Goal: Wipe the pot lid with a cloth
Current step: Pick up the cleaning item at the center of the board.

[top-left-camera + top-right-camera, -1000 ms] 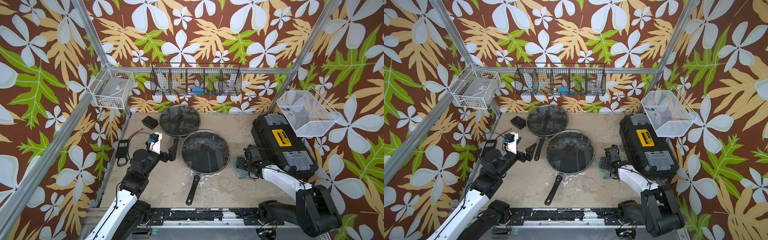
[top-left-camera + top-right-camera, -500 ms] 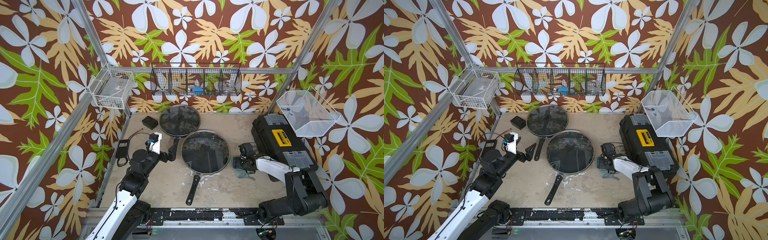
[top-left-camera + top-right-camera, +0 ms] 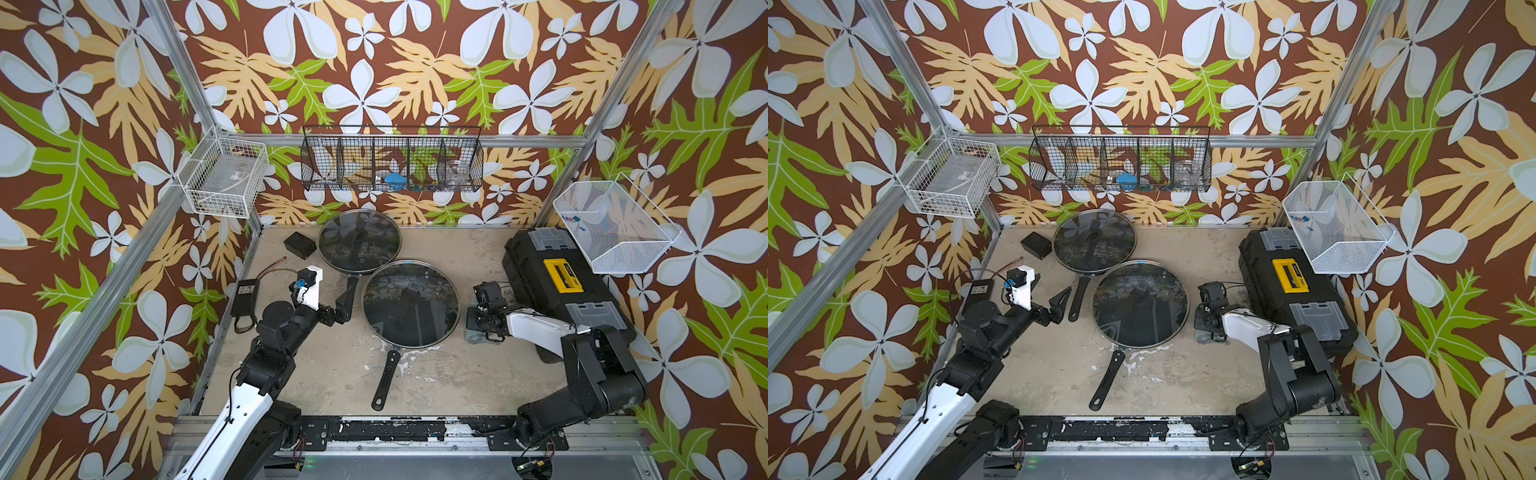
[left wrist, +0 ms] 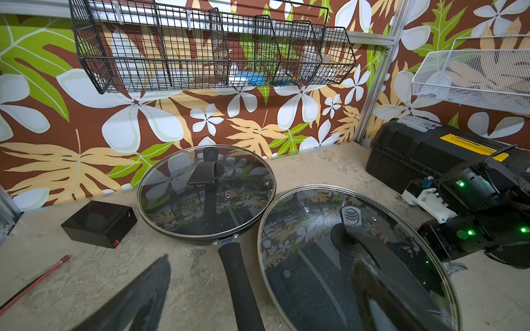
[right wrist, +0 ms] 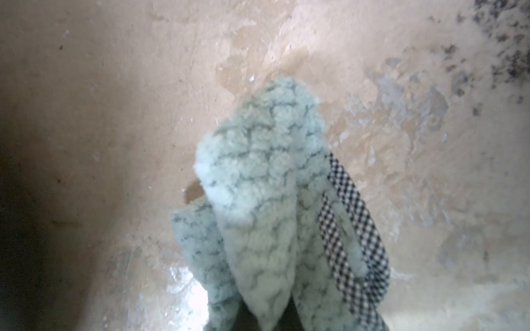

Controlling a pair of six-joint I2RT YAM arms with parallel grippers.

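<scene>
- Tabletop [image 3: 332, 374]: beige, scuffed, paint flaked in patches.
- Far frying pan [image 4: 241, 280]: covered, set by the back wall.
- Near frying pan [image 3: 384, 384]: covered, placed centrally, just beside the far one.
- Black box [image 3: 300, 244]: laid beside the far pan.
- Power adapter [image 3: 244, 293]: kept at the left edge, cable looped.
- Toolbox [image 3: 557, 282]: black, yellow-latched, stood along the right edge.
- Cloth [image 5: 258, 172]: bunched, found between near pan and toolbox.
- Red-tipped wire [image 4: 37, 282]: laid near the box.

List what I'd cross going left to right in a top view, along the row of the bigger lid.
power adapter → pot lid → cloth → toolbox
</scene>
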